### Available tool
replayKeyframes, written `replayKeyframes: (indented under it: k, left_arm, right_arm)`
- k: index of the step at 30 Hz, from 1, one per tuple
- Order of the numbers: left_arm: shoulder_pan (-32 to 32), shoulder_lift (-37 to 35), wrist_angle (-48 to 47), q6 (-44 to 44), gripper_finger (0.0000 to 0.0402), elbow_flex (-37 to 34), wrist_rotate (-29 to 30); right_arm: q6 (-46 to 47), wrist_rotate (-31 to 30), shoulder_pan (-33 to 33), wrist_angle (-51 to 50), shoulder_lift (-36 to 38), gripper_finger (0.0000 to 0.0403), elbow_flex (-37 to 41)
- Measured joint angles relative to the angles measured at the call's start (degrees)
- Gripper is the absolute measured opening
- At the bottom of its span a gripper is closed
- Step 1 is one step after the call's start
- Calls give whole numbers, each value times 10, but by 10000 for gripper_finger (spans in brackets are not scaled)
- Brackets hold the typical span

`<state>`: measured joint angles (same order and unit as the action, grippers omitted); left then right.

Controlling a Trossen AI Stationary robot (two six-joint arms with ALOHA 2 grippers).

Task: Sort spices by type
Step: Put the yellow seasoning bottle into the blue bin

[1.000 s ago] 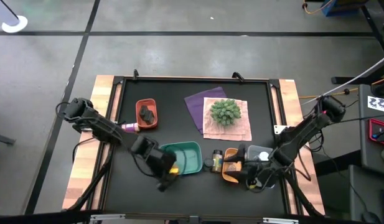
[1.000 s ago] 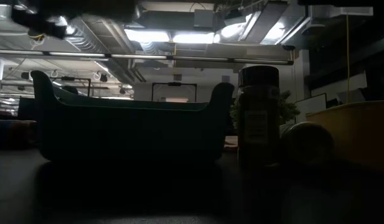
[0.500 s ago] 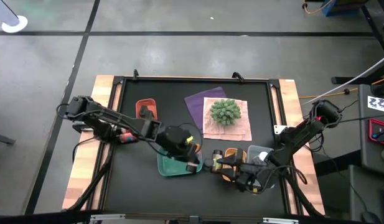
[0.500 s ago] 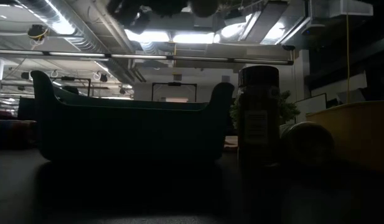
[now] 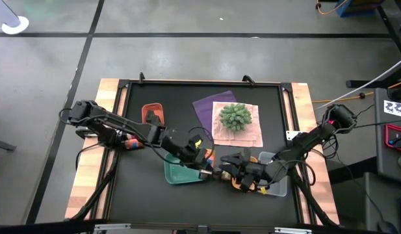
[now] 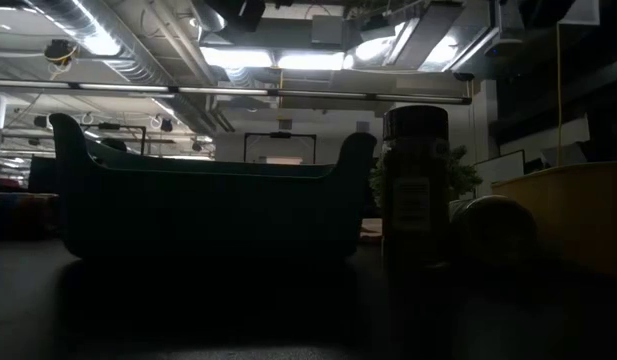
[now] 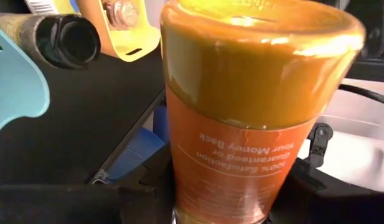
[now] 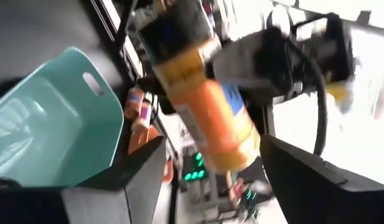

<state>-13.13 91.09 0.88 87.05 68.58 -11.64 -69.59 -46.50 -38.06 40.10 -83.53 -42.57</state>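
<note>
left gripper (image 5: 201,156): clenched on orange-labelled amber spice jar (image 7: 241,118), held above teal plastic tray (image 5: 181,173) | right gripper (image 5: 234,164): fingers spread, nothing held, facing jar

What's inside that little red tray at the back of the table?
The red tray holds small dark lumps. The left arm crosses its near end, so anything lying under there is hidden.

Four trays: one red (image 5: 152,112), one teal (image 5: 181,173), one orange (image 5: 240,160), one clear (image 5: 277,188). Two cloths, purple (image 5: 205,112) and pink (image 5: 247,134) (overlapping). One spiky green plant (image 5: 235,116). Two arms.
</note>
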Motion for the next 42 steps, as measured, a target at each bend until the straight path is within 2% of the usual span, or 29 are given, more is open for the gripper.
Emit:
replayKeyframes:
  k: [5,14,29,39,42]
  left_arm:
    - [0,0,11,1,169,0,0]
    - [0,0,32,17,169,0,0]
    - [0,0,34,38,169,0,0]
    - [0,0,60,45,169,0,2]
    - [0,0,60,45,169,0,2]
  right_arm:
    - [-87,57,8,6,0,259,0]
    - [-162,79,56,41,0,259,0]
    - [-228,192,113,56,0,259,0]
    - [-239,206,126,61,0,258,-7]
    - [-237,204,126,58,0,245,-8]
